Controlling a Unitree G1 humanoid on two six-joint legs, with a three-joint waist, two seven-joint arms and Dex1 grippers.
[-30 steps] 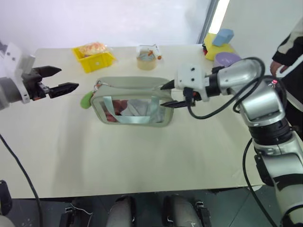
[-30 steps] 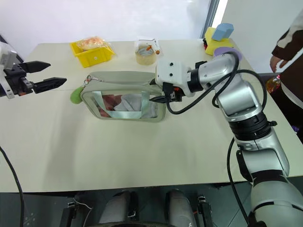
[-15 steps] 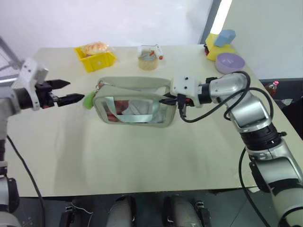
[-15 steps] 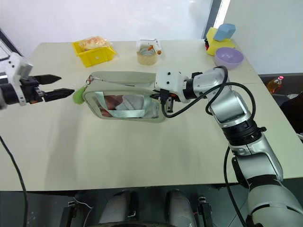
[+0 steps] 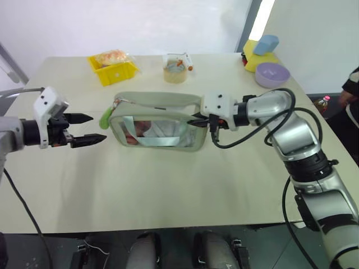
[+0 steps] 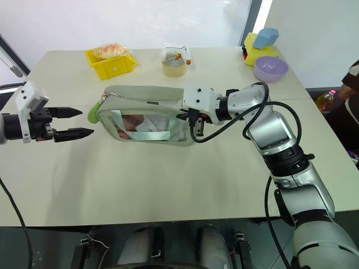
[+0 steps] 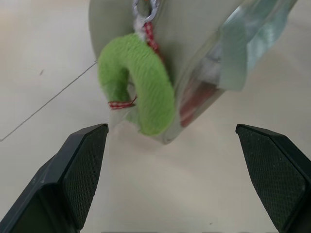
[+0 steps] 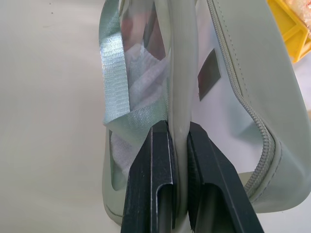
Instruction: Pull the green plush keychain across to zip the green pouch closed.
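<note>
beige table | left gripper jaws spread beside green plush keychain | right gripper jaws pinching green pouch

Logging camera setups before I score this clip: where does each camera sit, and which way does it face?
Left eye and right eye views: on the head, looking forward and down over the beige table; both arms show.
Left wrist view: along the open left claw at the lime-green fuzzy ring keychain.
Right wrist view: along the right claw, shut on the end of the pale sage-green fabric pouch with a clear window.
Shared: every view shows the pouch; both eye views also show the yellow bin and purple bowl.
</note>
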